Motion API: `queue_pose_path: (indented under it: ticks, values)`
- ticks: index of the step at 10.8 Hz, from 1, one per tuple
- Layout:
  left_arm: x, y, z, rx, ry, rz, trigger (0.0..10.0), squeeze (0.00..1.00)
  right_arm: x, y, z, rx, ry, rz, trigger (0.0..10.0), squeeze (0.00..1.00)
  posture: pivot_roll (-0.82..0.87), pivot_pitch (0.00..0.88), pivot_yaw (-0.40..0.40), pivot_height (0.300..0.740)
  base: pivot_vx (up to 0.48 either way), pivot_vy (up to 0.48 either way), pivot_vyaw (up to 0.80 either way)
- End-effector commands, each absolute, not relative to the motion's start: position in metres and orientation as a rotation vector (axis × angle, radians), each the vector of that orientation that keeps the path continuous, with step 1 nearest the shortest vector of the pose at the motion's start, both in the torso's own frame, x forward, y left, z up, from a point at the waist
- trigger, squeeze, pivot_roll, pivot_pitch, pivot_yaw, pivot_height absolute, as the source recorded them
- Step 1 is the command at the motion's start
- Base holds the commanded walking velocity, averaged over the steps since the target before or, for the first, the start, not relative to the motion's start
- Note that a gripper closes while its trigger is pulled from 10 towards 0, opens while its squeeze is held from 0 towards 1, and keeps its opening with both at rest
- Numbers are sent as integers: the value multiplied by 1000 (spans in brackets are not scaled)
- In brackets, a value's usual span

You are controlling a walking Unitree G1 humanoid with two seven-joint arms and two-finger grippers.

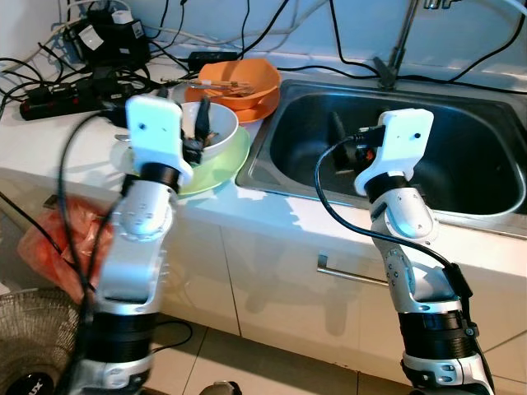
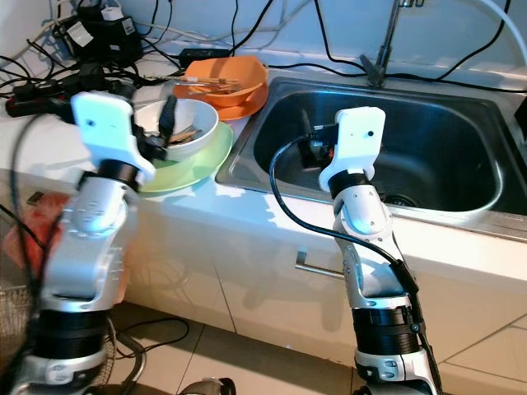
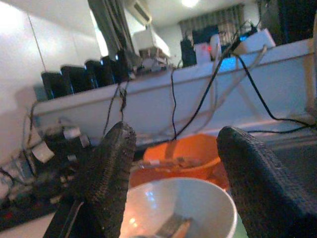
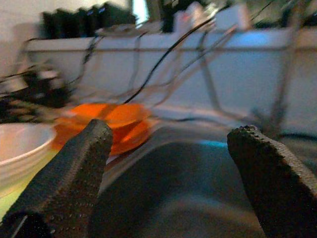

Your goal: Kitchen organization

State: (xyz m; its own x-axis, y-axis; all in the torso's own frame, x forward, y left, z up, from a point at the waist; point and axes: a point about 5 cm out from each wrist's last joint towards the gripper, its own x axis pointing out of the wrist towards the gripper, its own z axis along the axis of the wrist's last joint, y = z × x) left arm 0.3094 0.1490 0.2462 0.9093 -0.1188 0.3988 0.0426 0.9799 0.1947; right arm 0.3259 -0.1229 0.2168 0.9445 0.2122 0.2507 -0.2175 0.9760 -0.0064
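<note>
A white bowl [image 1: 216, 125] with utensils in it sits on a light green plate [image 1: 222, 169] on the counter, left of the sink [image 1: 461, 156]. Behind it an orange bowl [image 1: 243, 76], also holding utensils, rests on an orange plate [image 1: 247, 103]. My left gripper [image 3: 178, 133] is open just above the near rim of the white bowl, with nothing between its fingers. My right gripper [image 4: 174, 130] is open and hangs over the left part of the sink basin, holding nothing.
Power strips and tangled black cables [image 1: 90, 49] crowd the counter's back left. A faucet [image 1: 395, 49] rises behind the sink. A cabinet handle [image 1: 354, 276] is below the counter. An orange bag [image 1: 49, 239] and a fan grille [image 1: 33, 337] are on the floor at left.
</note>
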Motion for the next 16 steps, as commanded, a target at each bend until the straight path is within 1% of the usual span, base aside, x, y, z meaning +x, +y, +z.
queue_pose_path:
  ticks: [1, 2, 4, 6, 7, 9, 11, 13, 15, 16]
  values:
    - [306, 154, 244, 197, -414, -81, 10000, 0, 327, -120, 215, 35, -223, 269, 10000, 0, 11, 68, 26, 740, 0, 0, 0]
    - [301, 162, 230, 194, -355, -61, 10000, 0, 327, -123, 206, 20, -156, 329, 10000, 0, 11, 68, 26, 740, 0, 0, 0]
    - [285, 167, 216, 214, -327, -72, 10000, 0, 323, -128, 195, -20, -98, 379, 10000, 0, 17, 77, 25, 740, 0, 0, 0]
    - [273, 172, 208, 255, -324, -98, 10000, 0, 321, -126, 191, -65, -84, 385, 10000, 0, 21, 81, 24, 740, 0, 0, 0]
    - [270, 174, 207, 283, -334, -100, 10000, 0, 323, -128, 185, -50, -57, 345, 10000, 0, 27, 87, 18, 740, 0, 0, 0]
    - [267, 172, 210, 287, -349, -95, 10000, 0, 325, -130, 180, -15, -31, 287, 10000, 0, 29, 87, 18, 740, 0, 0, 0]
    - [269, 170, 218, 281, -379, -97, 10000, 0, 322, -128, 179, -48, -7, 317, 10000, 0, 27, 89, 20, 740, 0, 0, 0]
    - [272, 169, 228, 275, -404, -91, 10000, 0, 319, -127, 178, -8, -18, 324, 10000, 0, 28, 89, 20, 740, 0, 0, 0]
    - [270, 168, 240, 302, -448, -79, 10000, 0, 316, -123, 180, -8, -31, 385, 10000, 0, 32, 86, 21, 740, 0, 0, 0]
    - [268, 173, 231, 318, -420, -70, 10000, 0, 316, -122, 182, -16, -41, 402, 10000, 0, 35, 85, 23, 740, 0, 0, 800]
